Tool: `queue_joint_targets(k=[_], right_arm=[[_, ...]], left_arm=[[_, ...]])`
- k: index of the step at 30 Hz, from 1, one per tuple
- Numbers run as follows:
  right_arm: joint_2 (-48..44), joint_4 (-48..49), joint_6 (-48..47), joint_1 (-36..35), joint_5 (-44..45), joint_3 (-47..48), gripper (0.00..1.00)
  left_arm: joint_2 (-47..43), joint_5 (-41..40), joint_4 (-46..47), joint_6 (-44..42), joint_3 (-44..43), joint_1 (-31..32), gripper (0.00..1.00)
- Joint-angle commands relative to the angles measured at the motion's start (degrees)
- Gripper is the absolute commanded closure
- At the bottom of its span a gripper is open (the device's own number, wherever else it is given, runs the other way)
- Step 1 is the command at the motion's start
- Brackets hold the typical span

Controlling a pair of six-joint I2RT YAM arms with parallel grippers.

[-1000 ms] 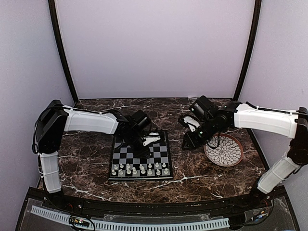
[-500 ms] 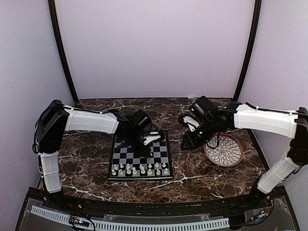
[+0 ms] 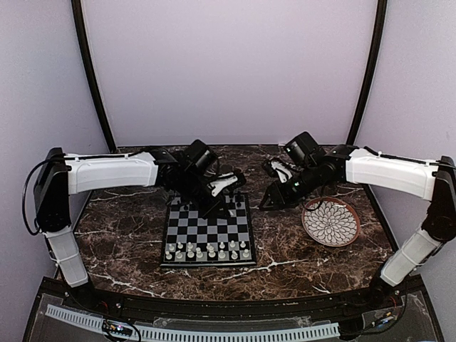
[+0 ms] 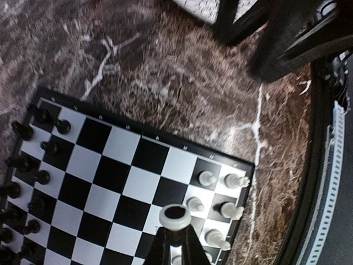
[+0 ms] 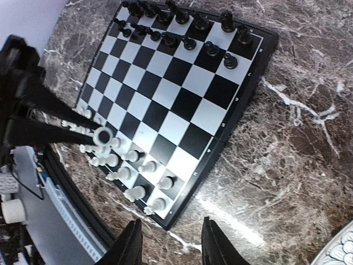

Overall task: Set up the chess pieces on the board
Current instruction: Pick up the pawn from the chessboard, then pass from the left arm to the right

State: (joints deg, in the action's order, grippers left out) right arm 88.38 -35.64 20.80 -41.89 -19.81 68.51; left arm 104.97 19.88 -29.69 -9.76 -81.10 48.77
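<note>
1. Top external view: the board [image 3: 203, 229] lies left of centre on the marble table [image 3: 121, 235]. Its near edge runs parallel to the table's near edge, and bare marble shows on its left, near and right sides.
2. The cream pieces [image 3: 208, 250] fill the two rows along the board's near edge. The black pieces [image 5: 199, 23] stand in the two rows along its far edge. A band of bare squares lies between the two sets.
3. The left gripper [image 4: 174, 234] hangs above the board, raised off it. Its fingers are pressed together on one cream piece [image 4: 175, 216], whose round base faces the wrist camera.
4. From above, the left arm reaches in from the left across the board's far edge and hides most of the black rows in that view.
5. The right gripper [image 5: 171, 223] hovers over bare marble just past the board's right edge. Its fingers stand apart with nothing between them.
6. A round patterned plate [image 3: 335, 226] sits to the right of the board, well apart from it. A strip of marble runs between the board's right rim and the plate.
7. The right arm comes in from the right, along the far side of the plate.
8. The two grippers are near each other by the board's far right corner, but they do not touch.
</note>
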Motion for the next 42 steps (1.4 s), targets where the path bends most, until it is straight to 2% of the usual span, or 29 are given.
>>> queue_joint_targets(k=[1,5,8,14,30,35,42], right_arm=[[2.68,9.91,7.39,3.88,-15.49,0.62,0.61],[5.21,22.17,13.74,4.92,-29.24,-0.22,0.56],[6.62,26.13,16.65,4.89,-33.14,0.16,0.55],[9.24,28.91,19.42,4.61,-36.82,1.27,0.54],[12.31,32.63,22.05,2.91,-40.27,2.09,0.64],[13.03,34.4,23.44,2.91,-41.03,1.56,0.69],[13.57,37.92,25.67,2.65,-42.32,0.65,0.86]], left_arm=[[-7.06,3.02,1.86,2.5,-1.95,0.32,0.98],[-8.76,2.9,0.97,1.84,-2.36,0.32,0.97],[-8.87,2.97,-0.04,1.43,-2.9,0.27,0.97],[-9.47,3.08,-0.55,1.07,-3.1,0.29,0.97],[-9.38,4.7,0.1,1.3,-3.83,0.39,0.96],[-9.3,5.32,0.59,1.4,-4.11,0.42,0.96],[-9.41,5.12,1.13,1.36,-4.33,0.53,0.96]])
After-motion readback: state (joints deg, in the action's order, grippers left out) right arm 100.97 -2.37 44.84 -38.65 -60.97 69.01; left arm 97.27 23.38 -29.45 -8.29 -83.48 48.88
